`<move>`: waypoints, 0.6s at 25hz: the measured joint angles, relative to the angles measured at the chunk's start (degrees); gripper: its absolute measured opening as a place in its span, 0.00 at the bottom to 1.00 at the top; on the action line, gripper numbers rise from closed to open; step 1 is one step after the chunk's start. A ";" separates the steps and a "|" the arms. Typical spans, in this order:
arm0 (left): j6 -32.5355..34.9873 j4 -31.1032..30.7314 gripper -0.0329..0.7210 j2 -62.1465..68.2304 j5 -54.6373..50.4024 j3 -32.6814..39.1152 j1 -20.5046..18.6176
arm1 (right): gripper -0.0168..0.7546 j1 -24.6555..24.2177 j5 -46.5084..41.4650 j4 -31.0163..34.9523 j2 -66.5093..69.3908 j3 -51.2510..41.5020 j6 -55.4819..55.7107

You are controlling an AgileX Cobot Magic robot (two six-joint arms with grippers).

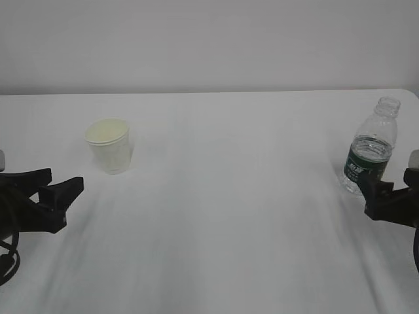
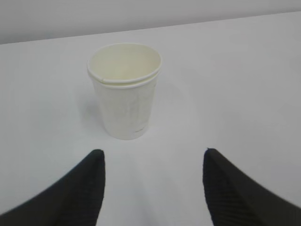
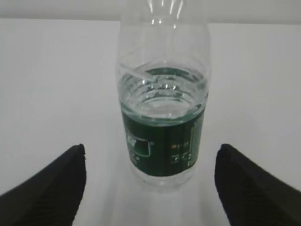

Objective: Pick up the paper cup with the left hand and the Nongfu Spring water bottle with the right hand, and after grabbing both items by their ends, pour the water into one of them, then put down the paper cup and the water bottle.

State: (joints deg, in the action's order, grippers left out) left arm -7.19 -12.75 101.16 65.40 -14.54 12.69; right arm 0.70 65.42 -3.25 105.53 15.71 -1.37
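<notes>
Both grippers spread, empty — left gripper (image 2: pixel 153 188) lined up on paper cup (image 2: pixel 124 89) at 12 o'clock, right gripper (image 3: pixel 150 188) framing water bottle (image 3: pixel 162 108) likewise — set for grasping

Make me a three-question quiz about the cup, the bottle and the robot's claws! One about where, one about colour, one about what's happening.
1. Where is the paper cup?
A. Left side of the table
B. Beside the bottle
C. In a claw

2. What colour is the label on the water bottle?
A. Red
B. Dark green
C. Blue

3. What is the right gripper doing?
A. Squeezing the bottle
B. Holding the cup
C. Open, bottle ahead of its fingers

Answers: 1 A, it stands alone on the left. 2 B, a dark green band shows. 3 C, the fingers are spread, untouching.
</notes>
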 joint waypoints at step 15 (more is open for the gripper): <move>0.00 0.00 0.76 0.00 0.00 0.00 0.00 | 0.89 0.00 0.02 1.47 8.89 8.39 0.27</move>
State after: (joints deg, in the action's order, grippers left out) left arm -7.19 -12.75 101.16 65.40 -14.54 12.69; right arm 0.70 65.44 -1.78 114.42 24.10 -1.10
